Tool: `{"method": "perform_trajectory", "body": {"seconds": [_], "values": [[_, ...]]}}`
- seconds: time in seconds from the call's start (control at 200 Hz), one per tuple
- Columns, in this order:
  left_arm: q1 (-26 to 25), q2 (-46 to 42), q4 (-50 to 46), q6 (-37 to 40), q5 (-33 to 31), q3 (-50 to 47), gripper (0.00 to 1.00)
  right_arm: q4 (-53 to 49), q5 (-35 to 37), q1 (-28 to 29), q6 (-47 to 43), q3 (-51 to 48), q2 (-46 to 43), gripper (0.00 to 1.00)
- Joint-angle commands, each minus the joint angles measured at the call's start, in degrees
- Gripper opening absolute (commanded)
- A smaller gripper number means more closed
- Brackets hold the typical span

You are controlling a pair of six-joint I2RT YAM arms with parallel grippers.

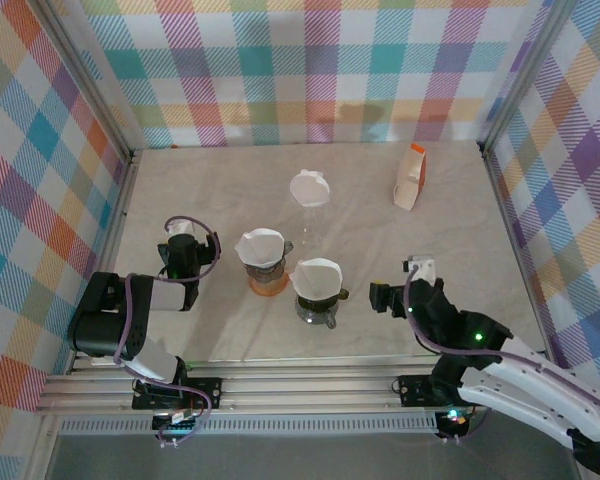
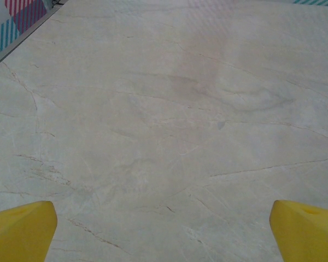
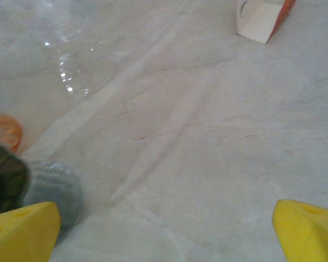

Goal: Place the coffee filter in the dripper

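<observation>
- A pale marble table (image 1: 220, 180) stands between checked walls.
- The left gripper (image 1: 183, 230) hangs over bare tabletop, jaws wide apart and empty.
- An orange dripper (image 1: 268, 283) has a white filter (image 1: 260, 245) sitting in it.
- A clear dripper (image 1: 308, 228) behind and a dark dripper (image 1: 316, 308) in front are each topped with a filter too.
- An orange-and-white box (image 1: 411, 178) stands at the back right.
- The right gripper (image 1: 420, 268), just right of the dark dripper, is also spread wide and empty.
</observation>
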Motion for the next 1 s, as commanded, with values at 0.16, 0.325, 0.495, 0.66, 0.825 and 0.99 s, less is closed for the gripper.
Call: {"method": "perform_trajectory", "body": {"seconds": [0.16,0.325,0.495,0.66,0.825,0.99], "values": [[-0.43,0.19,2.19,0.6,0.06,0.18,1.0,25.76,-5.82,-18.19,-14.67,-3.4,15.31,0.99],[-0.37,0.26,2.23,0.6,-0.01,0.18,1.0,37.87,-10.77,-28.36,-22.29,-2.21,25.02,0.99],[-0.41,0.21,2.23,0.6,0.0,0.21,1.0,48.67,-15.9,-37.39,-27.45,-3.66,32.14,0.99],[-0.37,0.2,2.23,0.6,0.02,0.18,1.0,67.42,-18.98,-41.05,-32.98,-9.48,39.46,0.99],[-0.37,0.2,2.23,0.6,0.04,0.18,1.0,78.42,-22.4,-44.11,-32.95,-10.05,46.8,0.99],[-0.4,0.2,2.22,0.6,0.0,0.18,1.0,76.5,-27.07,-46.64,-31.24,-6.89,51.4,0.99]]}}
